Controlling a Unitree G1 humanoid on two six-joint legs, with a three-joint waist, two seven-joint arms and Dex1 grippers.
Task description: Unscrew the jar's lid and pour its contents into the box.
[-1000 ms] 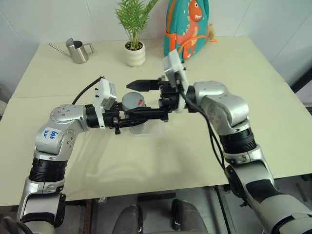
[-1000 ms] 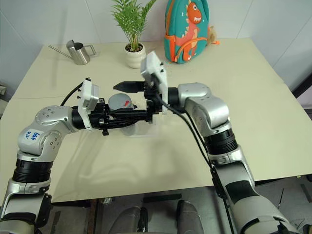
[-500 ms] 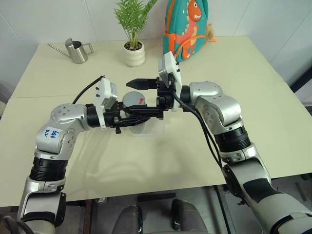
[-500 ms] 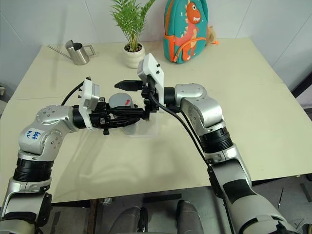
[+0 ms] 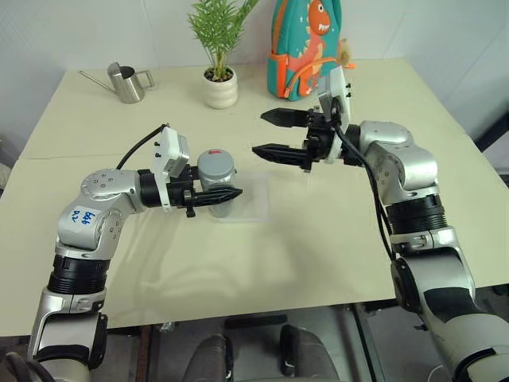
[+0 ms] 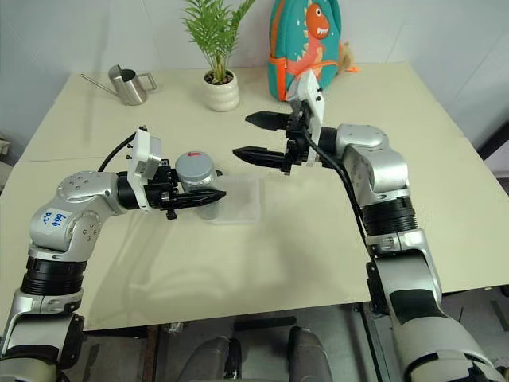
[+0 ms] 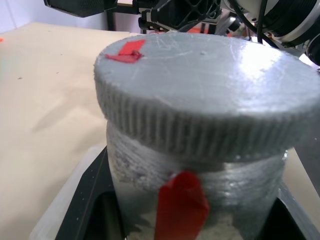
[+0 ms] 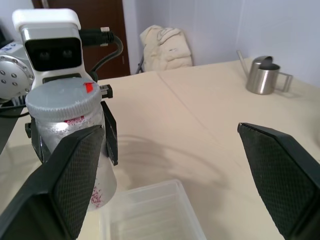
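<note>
Left gripper (image 5: 227, 193) clamped tight on the jar (image 5: 215, 181), fingers level, pinching the whitish-silver body below the cap. Jar upright, raised just above the near-left edge of the box (image 5: 248, 200), lower part overlapping that edge as seen from the head. Lid (image 5: 215, 162) screwed on top of the jar, grey, ribbed round the rim, small red mark (image 7: 126, 51) near its edge; a second red strip lower down on the jar's side. Contents hidden inside the jar, not to be made out.

Right gripper (image 5: 270, 133) spread wide, nothing between its fingers, pointing level toward the jar from beyond the far-right side of the box, well apart from the lid. One finger higher and farther back, the other lower and nearer the box.

Box flat on the cream surface (image 5: 318, 231), clear, shallow, rounded corners, nothing visible inside.

Behind the box, toward the far edge of the surface: a white plant pot (image 5: 220, 88) with a green leafy plant, a steel watering can (image 5: 128, 82) to the left of the pot, a teal and orange dinosaur backpack (image 5: 306, 44) to the right of the pot.
</note>
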